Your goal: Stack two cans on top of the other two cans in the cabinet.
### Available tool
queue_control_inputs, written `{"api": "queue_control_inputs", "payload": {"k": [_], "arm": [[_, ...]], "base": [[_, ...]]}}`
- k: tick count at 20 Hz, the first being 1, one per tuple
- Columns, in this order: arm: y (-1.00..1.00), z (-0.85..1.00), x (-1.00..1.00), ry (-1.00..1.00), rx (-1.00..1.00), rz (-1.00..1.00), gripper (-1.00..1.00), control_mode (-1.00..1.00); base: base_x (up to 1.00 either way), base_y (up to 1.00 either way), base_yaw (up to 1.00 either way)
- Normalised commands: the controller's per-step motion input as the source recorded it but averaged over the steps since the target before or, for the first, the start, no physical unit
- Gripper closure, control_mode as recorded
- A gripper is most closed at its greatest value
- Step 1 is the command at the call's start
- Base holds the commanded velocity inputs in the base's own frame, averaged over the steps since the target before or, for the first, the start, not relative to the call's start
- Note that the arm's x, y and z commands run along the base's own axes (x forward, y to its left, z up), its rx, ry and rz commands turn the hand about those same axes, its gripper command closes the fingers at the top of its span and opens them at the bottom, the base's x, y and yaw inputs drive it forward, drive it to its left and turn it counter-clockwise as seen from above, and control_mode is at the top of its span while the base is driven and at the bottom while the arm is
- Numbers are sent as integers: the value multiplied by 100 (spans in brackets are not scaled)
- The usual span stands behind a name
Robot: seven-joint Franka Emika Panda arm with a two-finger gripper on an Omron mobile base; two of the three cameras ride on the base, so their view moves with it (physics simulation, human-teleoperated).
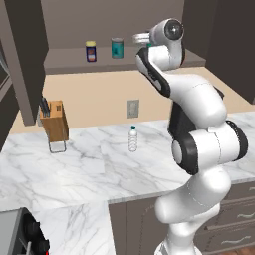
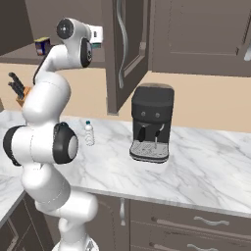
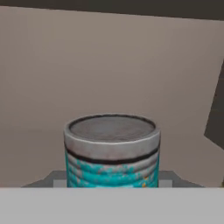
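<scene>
A teal-labelled can [image 3: 112,148] with a silvery-grey top stands upright right in front of the hand camera, and my gripper [image 2: 96,41] is shut on it up at the cabinet's shelf [image 1: 69,60]. The fingertips themselves are hidden. Whether this can rests on the shelf or hangs just above it I cannot tell. A second teal can [image 1: 117,48] stands on the shelf just left of my hand. Further left stands the dark blue can [image 1: 90,51] with its yellow-cream top, also seen past my arm [image 2: 42,45].
The cabinet's open door [image 2: 125,54] hangs close to the right of my hand. On the marble counter [image 1: 89,164] below stand a water bottle [image 1: 132,138], a wooden knife block [image 1: 54,122] at the left and a dark coffee machine [image 2: 151,128] at the right.
</scene>
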Motion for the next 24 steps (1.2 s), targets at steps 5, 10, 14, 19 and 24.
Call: {"api": "queue_control_inputs", "payload": {"k": [5,10,14,19,24], "arm": [[-2,37,-13,0,0,-27,100,-100],[-1,35,-4,0,0,-24,100,-100],[-17,11,0,0,-2,-20,100,-100],[-26,8,-1,0,-1,-19,100,-100],[-31,14,-7,0,0,-13,100,-100]], "base": [[0,0,0],[0,0,0],[0,0,0],[0,0,0],[0,0,0]]}}
